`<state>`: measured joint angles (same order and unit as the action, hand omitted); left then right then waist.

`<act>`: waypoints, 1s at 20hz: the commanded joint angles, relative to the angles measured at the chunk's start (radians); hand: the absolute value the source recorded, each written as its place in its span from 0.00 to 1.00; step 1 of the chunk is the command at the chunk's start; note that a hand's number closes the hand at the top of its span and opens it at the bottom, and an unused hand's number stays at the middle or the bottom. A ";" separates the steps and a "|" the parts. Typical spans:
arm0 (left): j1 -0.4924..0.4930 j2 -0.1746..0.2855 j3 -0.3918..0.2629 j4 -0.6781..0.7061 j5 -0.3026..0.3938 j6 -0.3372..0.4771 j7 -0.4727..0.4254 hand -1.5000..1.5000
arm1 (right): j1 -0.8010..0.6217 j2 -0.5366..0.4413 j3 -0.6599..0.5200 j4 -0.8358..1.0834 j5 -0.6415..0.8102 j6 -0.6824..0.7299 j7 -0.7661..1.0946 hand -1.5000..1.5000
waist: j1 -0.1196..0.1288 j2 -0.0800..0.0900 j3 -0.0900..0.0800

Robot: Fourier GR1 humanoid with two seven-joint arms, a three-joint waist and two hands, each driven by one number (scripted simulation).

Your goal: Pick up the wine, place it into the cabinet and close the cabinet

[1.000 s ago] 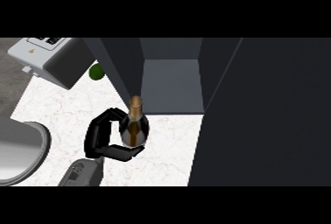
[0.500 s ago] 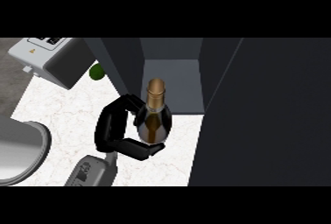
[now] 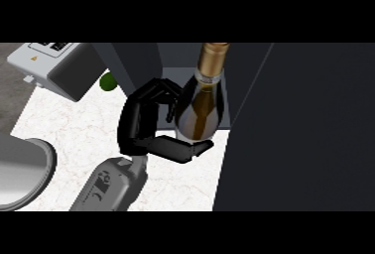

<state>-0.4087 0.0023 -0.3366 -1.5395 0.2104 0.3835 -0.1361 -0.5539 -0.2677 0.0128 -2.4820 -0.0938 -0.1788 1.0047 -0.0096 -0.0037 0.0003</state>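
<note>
"Being held where, exactly, is the wine bottle (image 3: pixel 198 111)?"

"At the mouth of the cabinet (image 3: pixel 139 59). It is seen over the white marbled bench (image 3: pixel 73 124), with its gold-foiled neck pointed toward the top of the view and set against the cabinet's grey interior. Its base is hidden behind the thumb."

"And by what is it held?"

"It is clamped by the left hand (image 3: pixel 139 124). The black fingers (image 3: pixel 157 92) are curled round the far side of the bottle's shoulder. The thumb (image 3: pixel 183 147) is hooked round the near side, low on the body. The bottle is thus found just right of the palm and wrapped from the left. The grey forearm (image 3: pixel 110 183) is brought in from the lower edge."

"What else is shown around it?"

"A broad dark panel (image 3: pixel 307 124) is seen filling the right of the view, just beside the bottle. A grey appliance (image 3: pixel 55 64) is set at the upper left. A small green thing (image 3: pixel 108 82) is tucked between it and the cabinet's left wall. A grey rounded shape (image 3: pixel 22 173) is cut off by the left edge."
</note>
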 commanded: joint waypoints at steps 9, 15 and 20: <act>-0.293 -0.002 0.045 0.269 0.084 0.144 0.006 1.00 | -0.022 -0.008 -0.091 -0.049 -0.133 0.028 0.021 0.00 | -0.014 0.006 0.000; -0.352 0.011 0.049 0.350 -0.062 0.137 -0.008 1.00 | 0.032 0.012 -0.033 -0.102 -0.077 0.025 0.046 0.00 | -0.008 0.003 0.000; -0.323 -0.002 0.003 0.394 -0.032 0.167 -0.048 1.00 | 0.010 0.001 -0.088 -0.039 -0.118 0.045 0.015 0.00 | -0.003 0.003 0.000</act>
<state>-0.7417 0.0061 -0.3022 -1.1741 0.1697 0.5280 -0.1601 -0.5903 -0.2740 -0.0452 -2.4603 -0.1233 -0.1478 1.0083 -0.0158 -0.0001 -0.0001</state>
